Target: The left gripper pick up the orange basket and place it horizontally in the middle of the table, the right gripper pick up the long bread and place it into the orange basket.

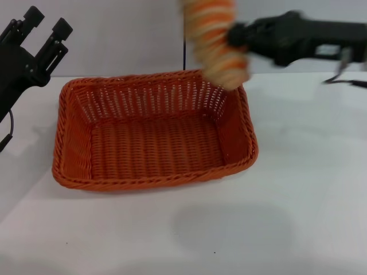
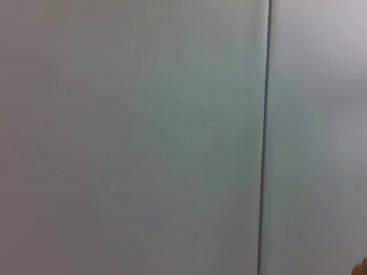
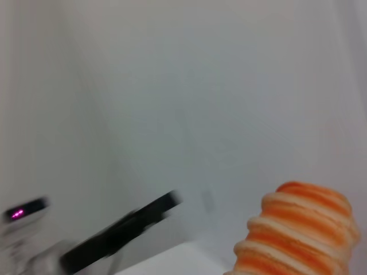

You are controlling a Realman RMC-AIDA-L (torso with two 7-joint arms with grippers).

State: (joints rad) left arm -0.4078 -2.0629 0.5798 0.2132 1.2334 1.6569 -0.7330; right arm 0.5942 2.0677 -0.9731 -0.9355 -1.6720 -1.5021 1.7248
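The orange basket (image 1: 155, 133) lies lengthwise across the middle of the white table (image 1: 298, 189), open side up and empty. The long bread (image 1: 215, 40), striped orange and cream, hangs nearly upright in the air above the basket's far right corner, held by my right gripper (image 1: 236, 37), which comes in from the right. The right wrist view shows one end of the bread (image 3: 298, 232) against the wall. My left gripper (image 1: 47, 28) is raised at the far left, away from the basket, open and holding nothing.
A pale wall (image 1: 114, 34) with a dark vertical seam (image 2: 265, 137) stands behind the table. Bare tabletop lies in front of the basket and to its right. A cable (image 1: 344, 80) trails at the far right.
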